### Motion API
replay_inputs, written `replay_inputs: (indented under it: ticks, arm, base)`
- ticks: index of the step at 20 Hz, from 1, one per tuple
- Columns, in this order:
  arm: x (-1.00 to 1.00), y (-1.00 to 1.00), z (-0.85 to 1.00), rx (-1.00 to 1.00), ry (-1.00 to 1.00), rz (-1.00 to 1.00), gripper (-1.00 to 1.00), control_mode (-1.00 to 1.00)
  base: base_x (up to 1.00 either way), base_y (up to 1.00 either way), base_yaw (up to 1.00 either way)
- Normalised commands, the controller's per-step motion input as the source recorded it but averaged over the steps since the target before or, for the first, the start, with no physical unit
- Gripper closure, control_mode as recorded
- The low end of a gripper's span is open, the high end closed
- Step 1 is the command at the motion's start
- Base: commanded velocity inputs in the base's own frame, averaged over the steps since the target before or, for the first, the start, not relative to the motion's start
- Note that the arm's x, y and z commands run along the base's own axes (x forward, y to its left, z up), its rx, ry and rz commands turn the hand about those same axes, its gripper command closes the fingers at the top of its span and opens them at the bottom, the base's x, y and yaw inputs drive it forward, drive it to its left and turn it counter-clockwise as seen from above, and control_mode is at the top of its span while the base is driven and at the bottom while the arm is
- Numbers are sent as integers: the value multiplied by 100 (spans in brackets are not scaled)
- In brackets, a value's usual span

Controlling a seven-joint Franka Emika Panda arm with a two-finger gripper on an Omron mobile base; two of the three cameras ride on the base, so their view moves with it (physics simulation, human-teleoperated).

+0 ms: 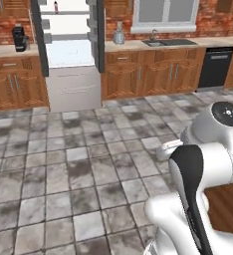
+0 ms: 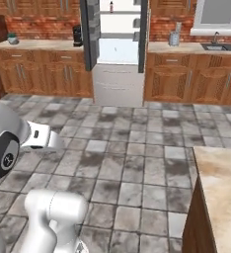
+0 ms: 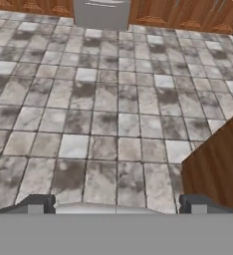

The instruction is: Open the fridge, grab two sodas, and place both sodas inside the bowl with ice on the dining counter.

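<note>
The fridge (image 1: 71, 55) stands at the far wall with both doors swung open — white interior and grey shelves exposed. One soda (image 1: 56, 7), red, sits upright on an upper shelf. The pincer (image 3: 116, 203) hangs over the tiled floor (image 3: 103, 119), fingers spread wide, gripping nothing. The dining counter (image 2: 225, 183) lies just right of the arm — its wooden base (image 3: 218, 164) near the right finger.

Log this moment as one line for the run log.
fridge: doors open | soda: on top shelf | tool: open, empty, over floor | dining counter: corner at right
</note>
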Motion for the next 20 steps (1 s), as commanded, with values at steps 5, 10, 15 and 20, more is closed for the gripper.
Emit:
replay_inputs:
  ticks: [5, 10, 15, 20]
  arm:
    - [0, 0, 0, 0, 0, 0, -100, 100]
    - [0, 0, 0, 0, 0, 0, -100, 100]
    - [0, 0, 0, 0, 0, 0, -100, 100]
    - [0, 0, 0, 0, 0, 0, -100, 100]
  base:
    - [100, 9, 0]
    - [100, 0, 0]
    - [100, 0, 0]
    - [100, 0, 0]
